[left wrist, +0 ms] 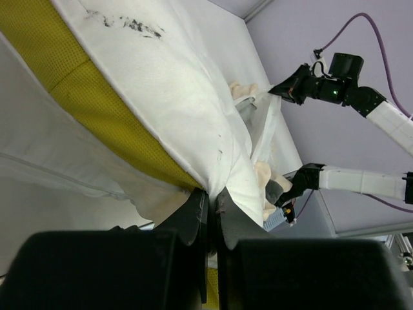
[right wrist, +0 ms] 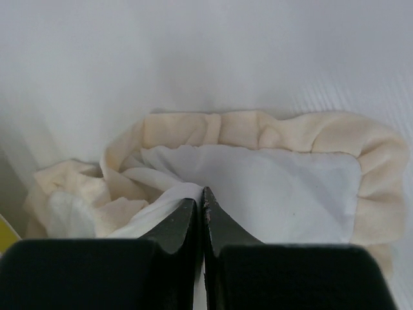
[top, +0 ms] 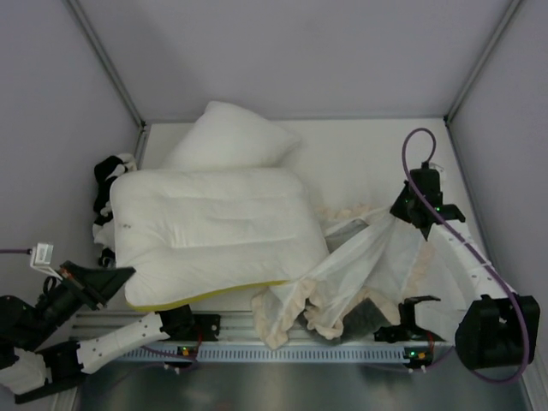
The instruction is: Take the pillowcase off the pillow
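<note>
Pillowcase, white face out, lying near right on the bench against the right end of the pillow, one part held up by the right gripper, jaws clamped on its cloth; left gripper jaws clamped on the pillow's left end.

You are not getting any readable text, label, brand or number in these views. The dark marks on the pillow, well beyond the left gripper, are showing only as smudges, too blurred to read.
</note>
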{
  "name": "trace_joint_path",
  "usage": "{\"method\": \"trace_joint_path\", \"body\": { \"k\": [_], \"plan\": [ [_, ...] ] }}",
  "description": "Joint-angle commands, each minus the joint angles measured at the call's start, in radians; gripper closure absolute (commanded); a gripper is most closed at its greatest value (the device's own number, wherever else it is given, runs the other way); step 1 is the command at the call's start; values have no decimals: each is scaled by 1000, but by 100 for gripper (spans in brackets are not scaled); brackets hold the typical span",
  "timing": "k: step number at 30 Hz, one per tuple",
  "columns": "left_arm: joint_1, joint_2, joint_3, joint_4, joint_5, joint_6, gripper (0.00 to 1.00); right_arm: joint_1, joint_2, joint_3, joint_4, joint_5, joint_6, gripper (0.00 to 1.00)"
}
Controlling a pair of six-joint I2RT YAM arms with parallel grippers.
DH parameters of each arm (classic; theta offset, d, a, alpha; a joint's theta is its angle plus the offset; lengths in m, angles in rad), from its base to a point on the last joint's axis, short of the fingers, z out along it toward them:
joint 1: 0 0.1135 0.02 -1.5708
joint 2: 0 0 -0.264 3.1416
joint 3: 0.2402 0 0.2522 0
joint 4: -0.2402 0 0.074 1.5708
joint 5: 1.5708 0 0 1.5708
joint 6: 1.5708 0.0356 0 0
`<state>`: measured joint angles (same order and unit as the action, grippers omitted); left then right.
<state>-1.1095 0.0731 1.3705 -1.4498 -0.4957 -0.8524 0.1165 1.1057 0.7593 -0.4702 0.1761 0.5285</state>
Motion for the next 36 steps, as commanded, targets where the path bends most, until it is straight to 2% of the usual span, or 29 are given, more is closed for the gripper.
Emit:
{"method": "trace_joint_path", "body": {
  "k": [1,4,8,16,19,23,27,31,36],
  "plan": [
    [0,10,12,49,-95,9,100,-95,-49,118,-16,-24,-45,100],
    [0,-47,12,46,-147,-20,100,-224,-72,144,-36,-101,-68,100],
    [0,-47,12,14,-161,-37,100,-392,-98,163,-50,-225,-85,100],
    [-3,6,-71,81,-51,-2,100,-468,-95,245,-56,-332,1,100],
    [-3,51,-120,106,6,6,100,-480,-112,351,-97,-308,13,100],
    [-3,71,-191,143,34,7,100,-485,-130,602,-227,-129,5,100],
    [-3,53,-229,173,31,6,100,-498,-126,797,-301,-27,-22,100],
    [-3,28,-221,184,-13,-16,100,-518,-119,870,-320,-21,-39,100],
    [-3,103,-301,288,91,26,100,-545,-115,871,-318,-4,-33,100]
  ]
}}
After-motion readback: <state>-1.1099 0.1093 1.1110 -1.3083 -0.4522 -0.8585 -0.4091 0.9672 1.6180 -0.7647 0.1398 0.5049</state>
